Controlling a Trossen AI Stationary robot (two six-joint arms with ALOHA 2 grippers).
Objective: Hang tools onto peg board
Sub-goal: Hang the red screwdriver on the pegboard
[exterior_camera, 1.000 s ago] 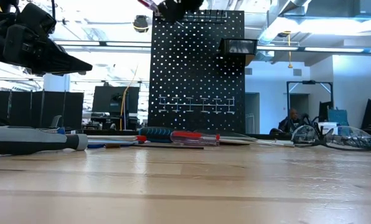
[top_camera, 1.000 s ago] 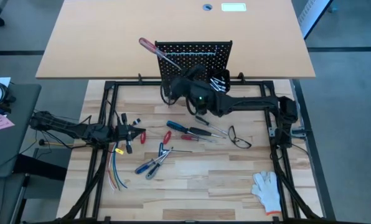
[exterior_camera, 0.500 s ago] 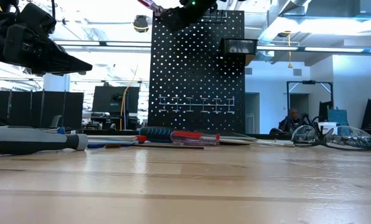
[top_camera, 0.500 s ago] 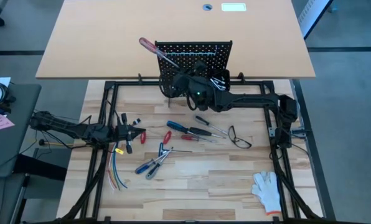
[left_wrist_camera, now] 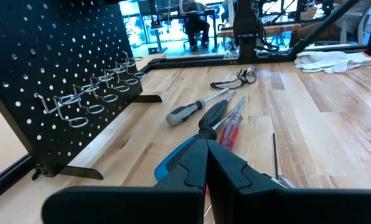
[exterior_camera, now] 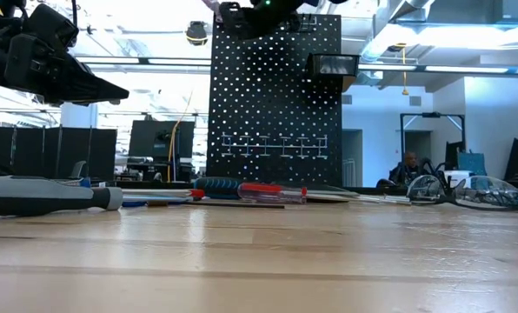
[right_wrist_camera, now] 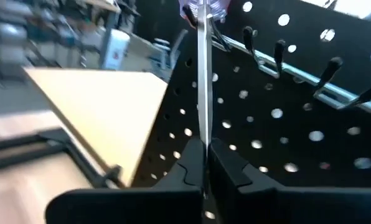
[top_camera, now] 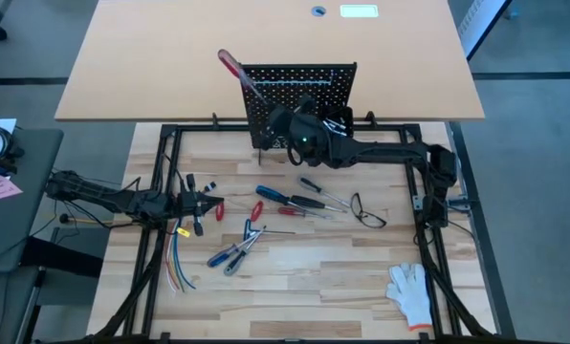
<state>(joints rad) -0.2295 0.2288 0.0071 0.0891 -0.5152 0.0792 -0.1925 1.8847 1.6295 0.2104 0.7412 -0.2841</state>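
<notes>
Your right gripper (top_camera: 277,132), clamped on the red-handled screwdriver's (top_camera: 230,67) shaft at the peg board's (top_camera: 309,81) upper left corner, holds its handle up past the top edge, while your shut left gripper (top_camera: 208,204) waits near the table's left edge.

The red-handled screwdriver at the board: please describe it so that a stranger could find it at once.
Start at the upright black peg board at the table's far edge. At its top left corner, the red-handled screwdriver sticks up and out. The right gripper is shut on its silver shaft; the other tools all lie flat on the table.
</notes>
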